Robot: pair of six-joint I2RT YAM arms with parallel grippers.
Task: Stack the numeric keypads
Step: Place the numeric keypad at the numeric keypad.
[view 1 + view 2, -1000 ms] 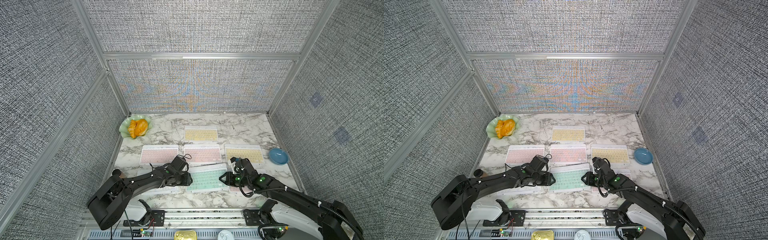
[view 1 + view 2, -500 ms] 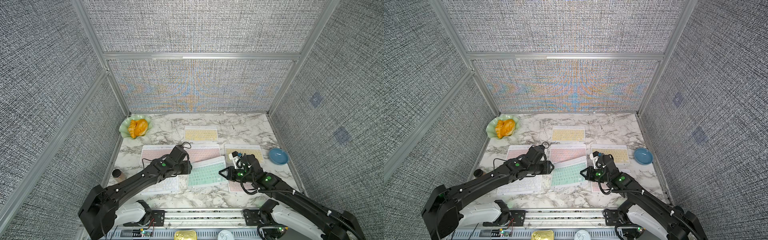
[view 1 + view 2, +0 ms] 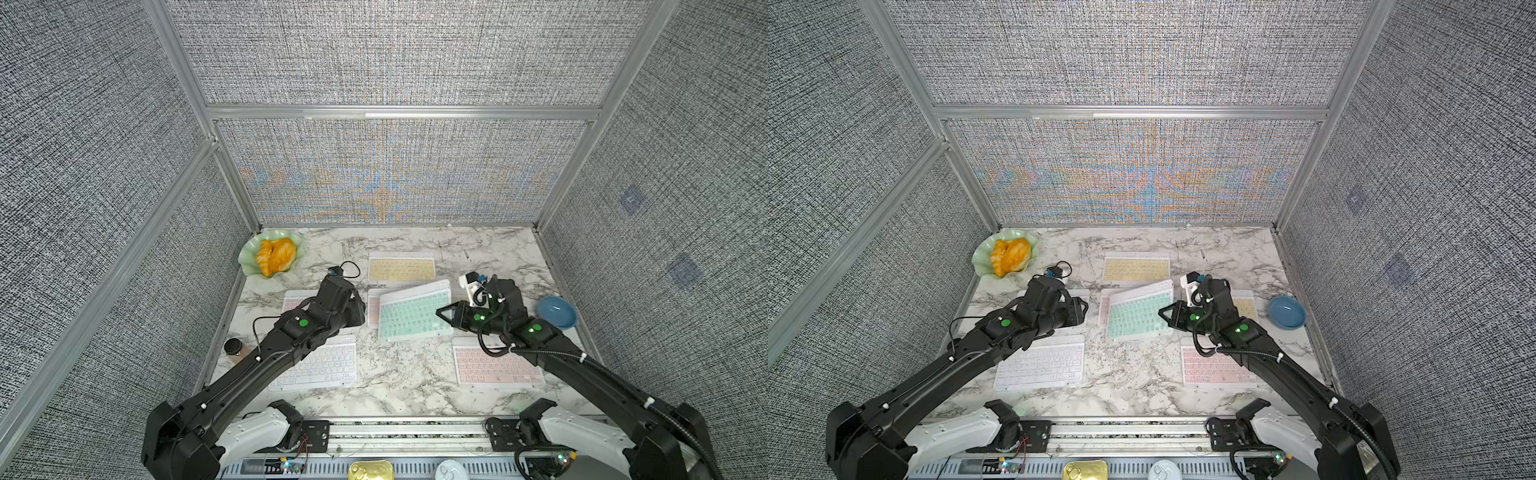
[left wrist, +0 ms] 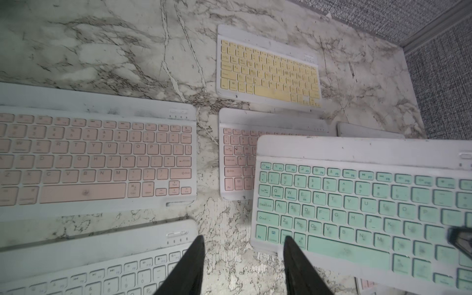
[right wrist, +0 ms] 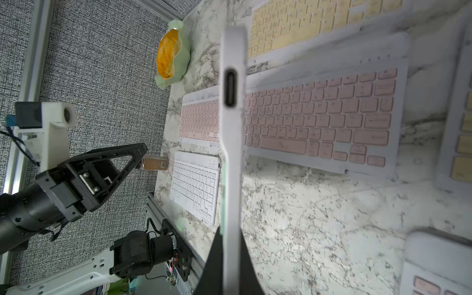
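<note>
Keyboards: seven are in view; none is judged stacked yet.
Mint keyboard: held aloft and tilted, partly covering the middle pink keyboard.
Right gripper: clenched on the mint keyboard's short edge.
Left gripper: fingers parted, nothing grasped, near the mint keyboard's other end.
Left to do: the mint keyboard is to be laid down. The rear yellow keyboard, left pink keyboard, white keyboard, front pink keyboard and second yellow keyboard lie singly on the marble table.
Writing: QWERTY letters, Esc and Caps Lock can be read on keys; no brand is seen.
</note>
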